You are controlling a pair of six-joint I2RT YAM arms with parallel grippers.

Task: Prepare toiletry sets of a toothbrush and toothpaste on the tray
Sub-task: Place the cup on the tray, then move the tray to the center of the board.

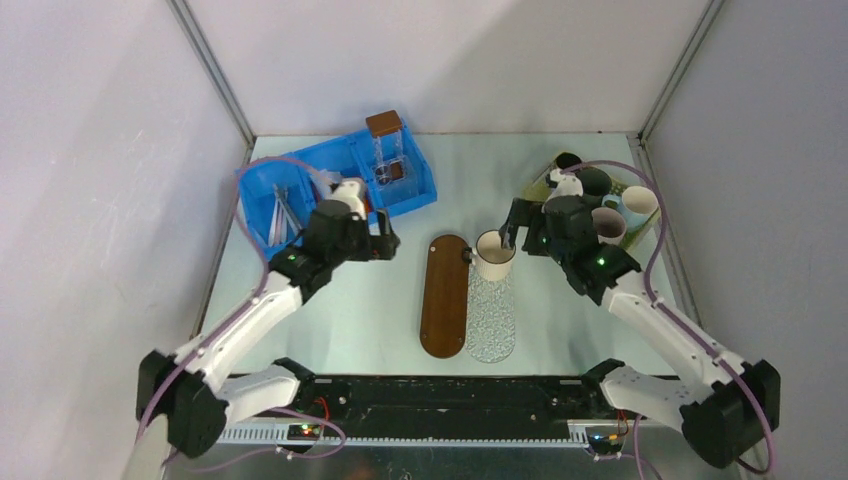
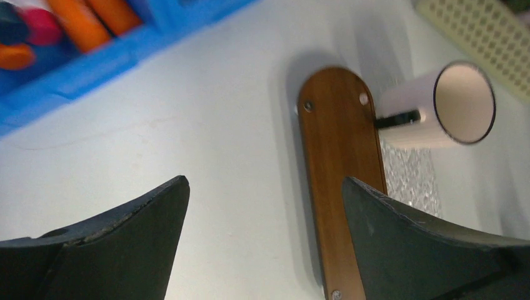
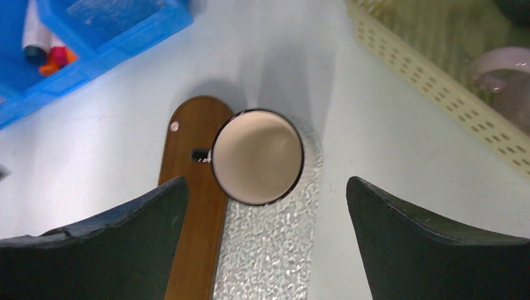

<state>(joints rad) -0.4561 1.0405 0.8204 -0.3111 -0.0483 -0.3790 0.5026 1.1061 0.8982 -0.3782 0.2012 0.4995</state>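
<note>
Okay, risks first. Right gripper (image 3: 267, 179) hangs spread wide and empty right over the cream mug (image 3: 257, 156), which stands on the far end of the clear textured tray (image 3: 269, 250). A careless drop or sideways swing could clip the rim and tip the mug off the tray or onto the wooden board (image 2: 340, 162) just beside it.

Left gripper (image 2: 265, 181) is also wide apart with nothing between its fingers, hovering over bare table between the blue bin (image 2: 94, 69) and the board. The orange toothpaste tubes (image 2: 81, 25) lie packed side by side in the bin, so when it goes for them wide jaws may pinch two at once or scrape the bin wall. The thin toothbrushes (image 1: 280, 212) lie flat in a bundle and may slip or come up in pairs. Both arms could bump if they meet at the mug (not much room there).

Positions: toothpaste tubes sit in a bin compartment up and left of the left gripper, near but not under it. Toothbrushes are in the bin's leftmost compartment, further from that gripper and well apart from the right one. Mug looks empty in the right wrist view, so I judge no set is started yet.
</note>
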